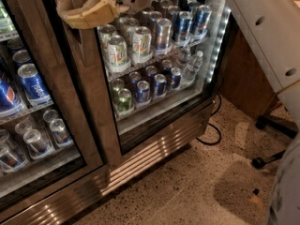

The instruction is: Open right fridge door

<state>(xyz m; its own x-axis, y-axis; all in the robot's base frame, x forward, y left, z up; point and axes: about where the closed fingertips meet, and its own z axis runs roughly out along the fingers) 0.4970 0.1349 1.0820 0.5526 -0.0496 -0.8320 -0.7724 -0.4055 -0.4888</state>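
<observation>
The right fridge door (99,108) shows its wide brushed-steel frame edge down the middle of the camera view, with a black inner rim and rows of cans and bottles (150,36) lit behind the glass. I cannot tell whether the door is ajar. My tan gripper (87,9) sits at the top left, right against the upper part of that steel frame edge. The handle is hidden behind the gripper or out of view. My white arm (267,36) crosses the top right corner.
The left glass door (61,125) shows blue Pepsi cans (32,82). A steel grille (154,150) runs under the doors. A black cable (212,136) lies on the speckled floor (187,191). A chair base with castors (272,142) and a wooden panel (243,78) stand at the right.
</observation>
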